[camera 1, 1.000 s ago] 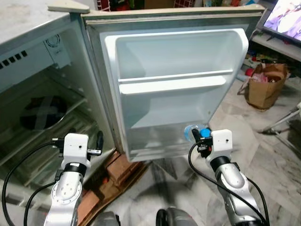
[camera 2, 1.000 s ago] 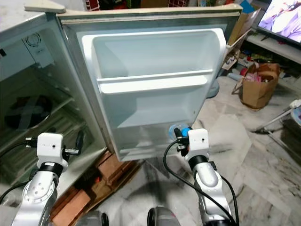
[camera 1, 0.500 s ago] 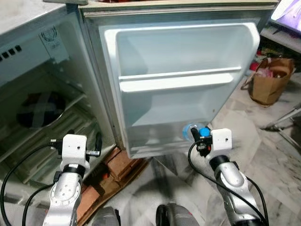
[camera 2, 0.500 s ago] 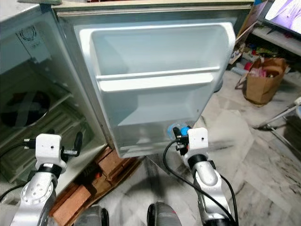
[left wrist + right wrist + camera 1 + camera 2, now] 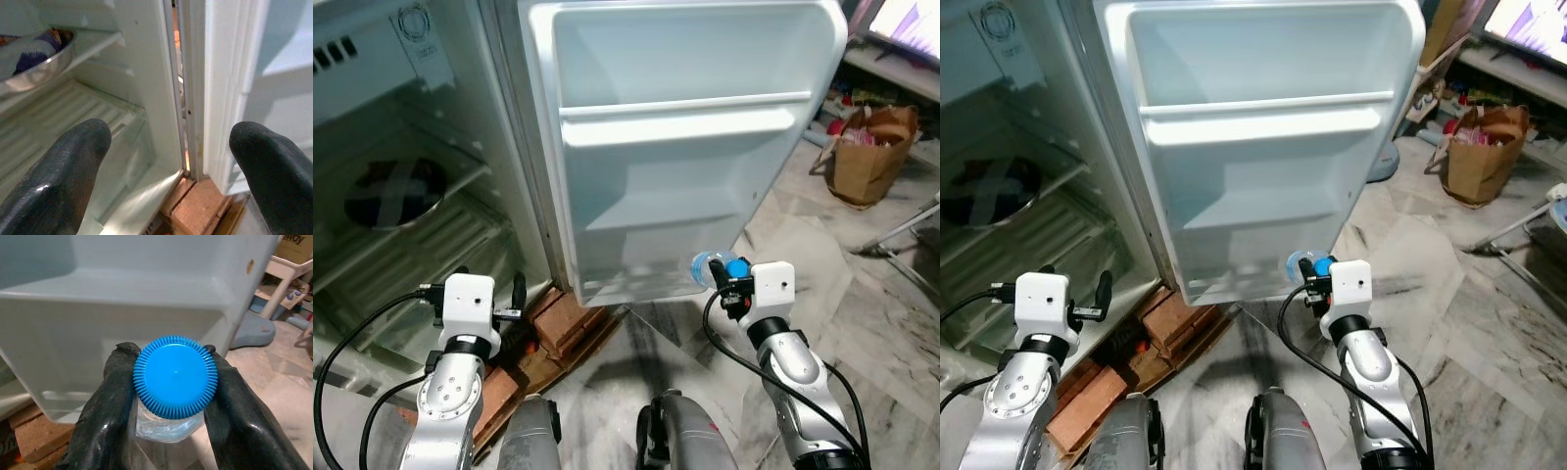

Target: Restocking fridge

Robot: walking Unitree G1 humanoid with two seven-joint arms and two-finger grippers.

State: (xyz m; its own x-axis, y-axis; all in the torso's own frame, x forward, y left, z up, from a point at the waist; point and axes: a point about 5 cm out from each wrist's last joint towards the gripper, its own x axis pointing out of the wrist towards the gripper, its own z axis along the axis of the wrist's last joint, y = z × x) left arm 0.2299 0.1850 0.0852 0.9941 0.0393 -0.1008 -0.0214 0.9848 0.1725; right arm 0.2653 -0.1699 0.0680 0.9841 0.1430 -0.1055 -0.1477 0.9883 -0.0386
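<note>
**Two grippers before an open fridge, right one gripping a bottle**

Head views: the fridge door (image 5: 685,147) stands swung open, white moulded plastic with a rail shelf (image 5: 680,122) across its middle and a shallow bin at its foot. The right gripper (image 5: 732,289) is raised at the door's lower outer corner, holding a clear bottle (image 5: 705,269) by its neck, blue cap (image 5: 736,267) toward the camera. The left gripper (image 5: 519,294) is held up near the hinge side, in front of the fridge interior (image 5: 401,196), where ribbed shelves and a dark round object (image 5: 393,191) show through glare. Bricks (image 5: 563,318) sit under the cabinet's front edge. A brown paper bag (image 5: 867,152) stands on the marbled tile floor (image 5: 803,245), well apart on the robot's right.

Left wrist view: the two black fingers (image 5: 58,171) stand wide apart with nothing between them. Beyond them lie the hinge gap, a brick below it, and a metal bowl (image 5: 39,66) with dark blue contents on an upper shelf, detail the head views blur.

Right wrist view: both rubbery fingers (image 5: 105,416) press the bottle neck just under the ridged cap. The door's lower bin (image 5: 117,318) sits close behind the bottle; contact cannot be judged.
</note>
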